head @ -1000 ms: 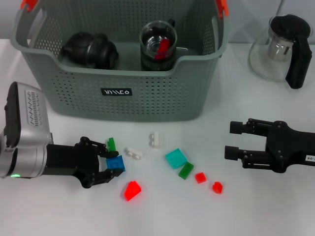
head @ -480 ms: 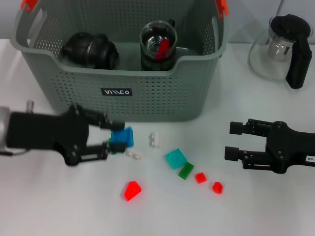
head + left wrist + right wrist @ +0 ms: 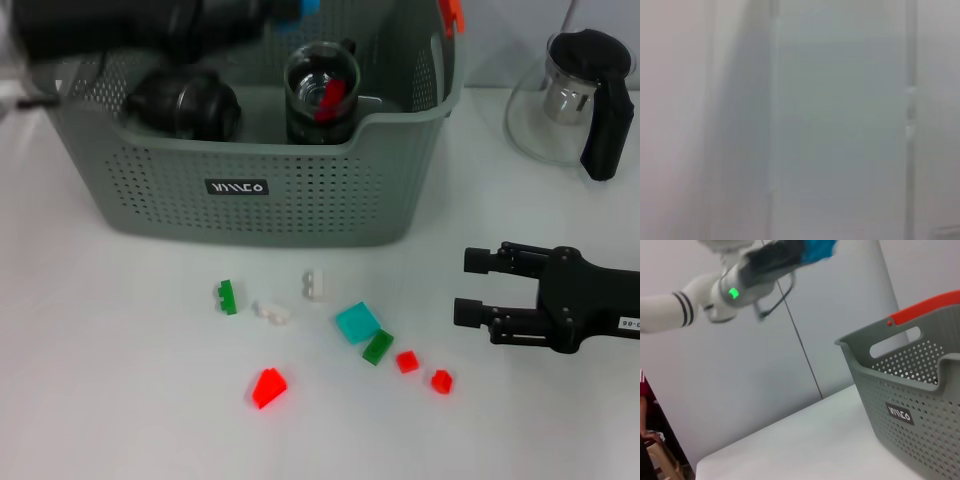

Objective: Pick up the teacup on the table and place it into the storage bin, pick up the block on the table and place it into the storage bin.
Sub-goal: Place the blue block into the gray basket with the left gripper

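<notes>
The left gripper (image 3: 275,10) was clamped on a blue block (image 3: 298,7), holding it high above the storage bin (image 3: 250,170), near the bin's back rim; the right wrist view showed the same block (image 3: 816,249) pinched at the end of the raised left arm, well clear of the bin's handle. Inside the bin, a glass teacup (image 3: 322,92) stood upright against the front wall with a red piece in it, and a black rounded object (image 3: 182,103) lay in the bin's left part. The bin sat toward the desk's back edge, its black label (image 3: 237,187) facing forward and an orange-red clip (image 3: 452,14) on its right handle.

The right gripper (image 3: 478,287) rested low over the desk near the right edge, fingers apart and holding nothing, pointing toward the scattered pieces. Across the desk's middle lay two small red blocks (image 3: 424,371), a dark green block (image 3: 377,347) touching a teal block (image 3: 357,322), two white bricks (image 3: 316,285), a small green brick (image 3: 227,297) and a larger red block (image 3: 268,387) nearest the front edge. A glass jug with a black handle (image 3: 570,97) stood at the back right corner, apart from the bin. The left wrist view showed only a grey blur.
</notes>
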Controlling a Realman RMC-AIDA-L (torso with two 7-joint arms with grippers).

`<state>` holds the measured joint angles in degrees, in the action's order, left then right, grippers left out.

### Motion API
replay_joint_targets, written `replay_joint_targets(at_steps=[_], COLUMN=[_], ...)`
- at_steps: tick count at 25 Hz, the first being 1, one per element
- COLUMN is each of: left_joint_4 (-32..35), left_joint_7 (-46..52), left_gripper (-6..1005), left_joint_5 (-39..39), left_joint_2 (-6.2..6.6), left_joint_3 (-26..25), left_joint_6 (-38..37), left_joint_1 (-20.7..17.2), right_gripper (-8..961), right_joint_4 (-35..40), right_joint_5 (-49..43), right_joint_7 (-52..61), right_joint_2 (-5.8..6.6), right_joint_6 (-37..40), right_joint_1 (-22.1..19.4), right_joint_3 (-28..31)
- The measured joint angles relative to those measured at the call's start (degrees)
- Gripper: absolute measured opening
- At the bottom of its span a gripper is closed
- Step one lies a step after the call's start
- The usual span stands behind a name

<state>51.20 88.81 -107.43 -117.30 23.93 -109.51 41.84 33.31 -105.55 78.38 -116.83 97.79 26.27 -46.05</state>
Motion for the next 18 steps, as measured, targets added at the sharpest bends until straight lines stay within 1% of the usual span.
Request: replay_joint_targets(at_steps=[1, 2, 3, 6, 7, 8, 9, 10, 11, 13, 14, 17, 18], left_joint_4=[1.3, 1.4, 1.6, 1.8, 1.8, 1.9, 1.9, 1.9, 1.9, 1.9, 1.9, 1.4, 1.2], left_joint_7=[4.0, 4.7, 6.7, 12.3, 15.1, 16.5, 20.8, 20.8, 22.3, 25.7, 27.2, 29.9, 30.9], left_gripper=[393, 393, 393, 392, 392, 392, 392, 392, 392, 392, 392, 392, 392], left_joint_5=[-0.3, -0.5, -0.9, -2.6, -4.1, -5.3, -11.0, -11.0, -13.8, -20.2, -23.2, -29.4, -31.9], left_joint_2=[0.06, 0.12, 0.31, 1.26, 1.54, 1.63, 1.59, 1.59, 1.42, 0.54, -0.12, -1.57, -2.26], left_joint_3=[3.2, 4.1, 6.6, 16.0, 19.9, 21.6, 26.6, 26.6, 28.3, 32.0, 33.5, 36.2, 37.1], left_joint_6=[8.2, 9.7, 13.9, 25.6, 30.4, 32.3, 38.2, 38.2, 40.2, 44.4, 46.4, 50.5, 51.9], left_joint_1=[2.4, 2.7, 3.5, 5.3, 6.1, 6.5, 8.2, 8.2, 8.9, 10.2, 10.7, 11.5, 11.8], right_gripper=[823, 823, 823, 823, 823, 824, 824, 824, 824, 824, 823, 822, 822], right_joint_4=[0.0, 0.0, 0.0, 0.0, 0.0, 0.0, 0.0, 0.0, 0.0, 0.0, 0.0, 0.0, 0.0], right_joint_5=[0.0, 0.0, 0.0, 0.0, 0.0, 0.0, 0.0, 0.0, 0.0, 0.0, 0.0, 0.0, 0.0], right_joint_7=[0.0, 0.0, 0.0, 0.0, 0.0, 0.0, 0.1, 0.1, 0.1, 0.1, 0.1, 0.1, 0.1], right_joint_2=[-0.02, -0.04, -0.06, -0.07, -0.07, -0.07, -0.07, -0.08, -0.09, -0.14, -0.14, -0.16, -0.16], right_joint_6=[0.0, 0.0, 0.0, -0.1, -0.1, -0.1, -0.1, -0.1, -0.1, -0.2, -0.2, -0.4, -0.4], right_joint_1=[0.0, 0.0, 0.0, 0.0, 0.0, 0.0, 0.1, 0.1, 0.1, 0.1, 0.1, 0.1, 0.1], right_joint_3=[0.0, 0.0, 0.0, 0.0, 0.0, 0.0, 0.0, 0.0, 0.0, 0.0, 0.0, 0.0, 0.0])
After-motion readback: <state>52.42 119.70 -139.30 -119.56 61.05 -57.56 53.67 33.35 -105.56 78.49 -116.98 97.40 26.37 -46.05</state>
